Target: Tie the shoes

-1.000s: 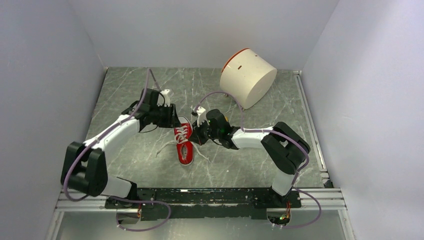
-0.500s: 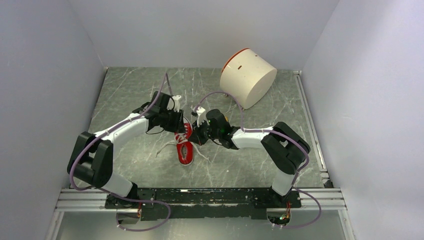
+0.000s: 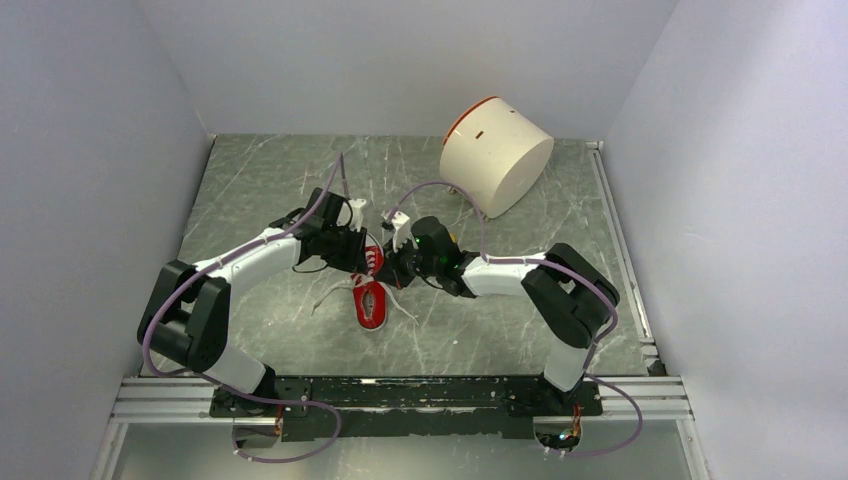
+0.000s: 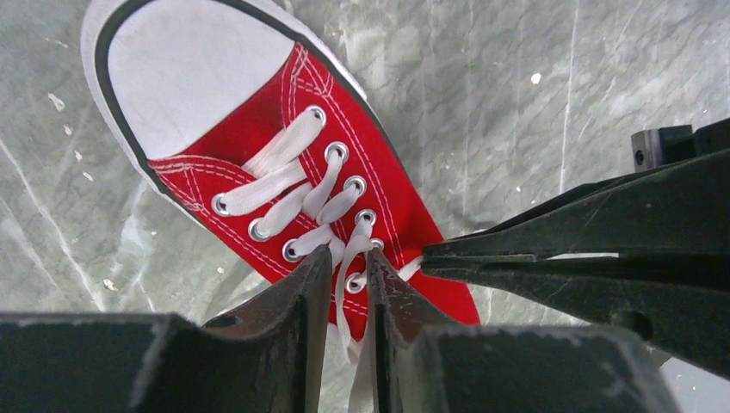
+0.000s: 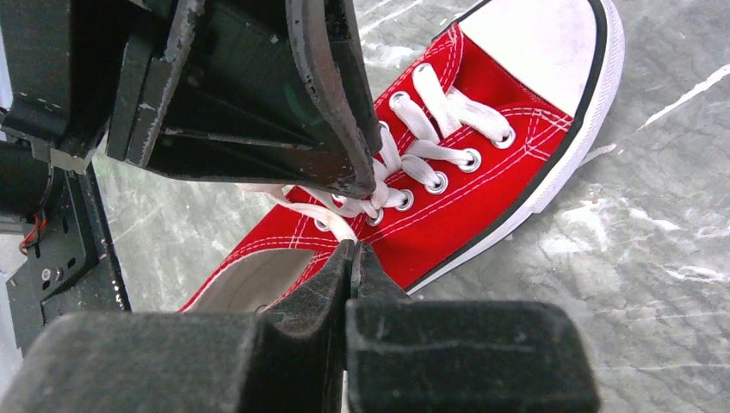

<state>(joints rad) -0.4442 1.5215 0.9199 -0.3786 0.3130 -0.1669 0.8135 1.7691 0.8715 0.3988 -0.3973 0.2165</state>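
The red canvas sneaker (image 3: 371,297) lies on the table, toe away from the arms' bases. It shows in the left wrist view (image 4: 258,129) and the right wrist view (image 5: 482,172). My left gripper (image 3: 362,252) hovers over the laced eyelets, its jaws narrowly open (image 4: 346,262), with a white lace (image 4: 349,292) running between the fingers. My right gripper (image 3: 393,268) is beside the shoe's right side, shut (image 5: 354,249) on another white lace strand (image 5: 331,225) near the top eyelets. The two grippers are almost touching.
A white cylinder with a red rim (image 3: 495,152) lies tilted at the back right. Loose lace ends trail on the marbled table to the shoe's left (image 3: 330,295) and right (image 3: 408,312). Grey walls close in the left, back and right.
My left arm has swung right and its gripper has come over the shoe's laces. The right gripper has stayed at the shoe, holding its lace.
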